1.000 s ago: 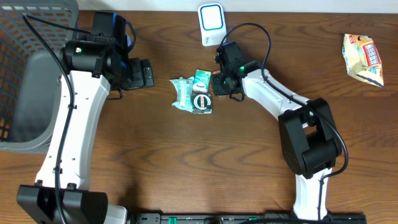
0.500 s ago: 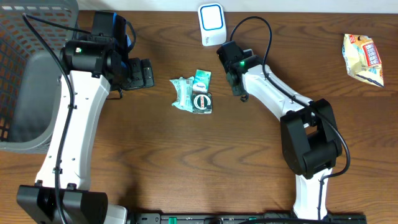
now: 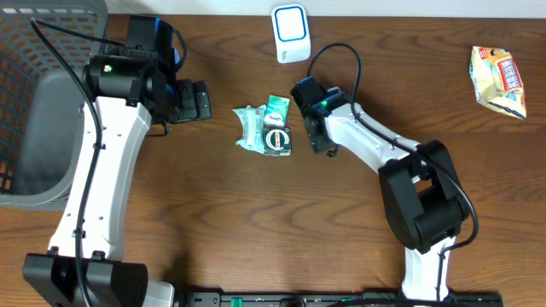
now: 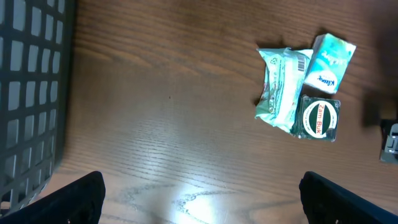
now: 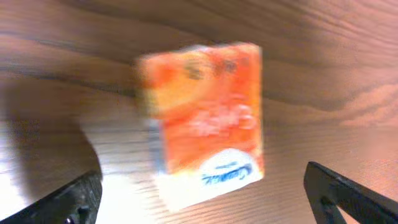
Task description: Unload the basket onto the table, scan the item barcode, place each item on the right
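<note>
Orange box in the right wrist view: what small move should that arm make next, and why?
Probably lower the right gripper and close its jaws on the orange cardboard box. The box lies loose on the brown wooden table, between jaws that stand wide open, so nothing is held; the white and blue scanner-like device stands apart, near the table's far edge.
</note>
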### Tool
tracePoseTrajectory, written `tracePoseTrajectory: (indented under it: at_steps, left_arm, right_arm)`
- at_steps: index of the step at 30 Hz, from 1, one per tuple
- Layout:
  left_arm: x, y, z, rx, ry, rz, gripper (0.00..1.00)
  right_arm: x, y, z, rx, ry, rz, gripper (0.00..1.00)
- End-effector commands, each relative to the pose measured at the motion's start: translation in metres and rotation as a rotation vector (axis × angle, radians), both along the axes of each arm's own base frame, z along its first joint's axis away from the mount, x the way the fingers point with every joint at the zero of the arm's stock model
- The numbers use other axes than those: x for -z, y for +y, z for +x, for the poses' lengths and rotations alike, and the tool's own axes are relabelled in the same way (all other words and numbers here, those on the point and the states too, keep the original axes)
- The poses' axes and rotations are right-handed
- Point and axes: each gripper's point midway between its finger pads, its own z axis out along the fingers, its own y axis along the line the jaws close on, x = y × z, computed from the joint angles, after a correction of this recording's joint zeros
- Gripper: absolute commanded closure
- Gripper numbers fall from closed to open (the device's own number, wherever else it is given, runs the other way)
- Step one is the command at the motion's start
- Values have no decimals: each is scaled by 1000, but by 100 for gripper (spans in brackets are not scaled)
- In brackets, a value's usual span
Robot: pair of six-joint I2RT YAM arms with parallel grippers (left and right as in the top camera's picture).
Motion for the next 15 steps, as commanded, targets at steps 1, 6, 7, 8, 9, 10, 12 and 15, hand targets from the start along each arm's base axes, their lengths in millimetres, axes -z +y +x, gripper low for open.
tracePoseTrajectory:
  at_steps: [1, 6, 7, 8, 9, 10, 12, 15]
  left_arm:
    - [3, 1, 0, 2, 11, 8, 2]
    - [3, 1, 0, 2, 11, 8, 2]
    - [3, 1, 0, 2, 11, 8, 2]
    - [3, 1, 0, 2, 11, 8, 2]
    - [3, 1, 0, 2, 11, 8, 2]
    - [3, 1, 0, 2, 11, 8, 2]
    - [3, 1, 0, 2, 11, 8, 2]
    - [3, 1, 0, 2, 11, 8, 2]
  right_arm:
    - [-63, 28, 22, -9, -110, 212, 1]
    - [-84, 12, 40, 11, -122, 383, 1]
    - [-80, 3, 43, 7, -90, 441, 1]
    - [-74, -2, 44, -2, -54, 500, 2]
    - [-70, -3, 44, -17, -24, 553, 5]
    - [-63, -6, 44, -39, 15, 622, 10]
    - [-51, -9, 43, -61, 72, 719, 17]
    - [-20, -22, 40, -15, 158, 815, 23]
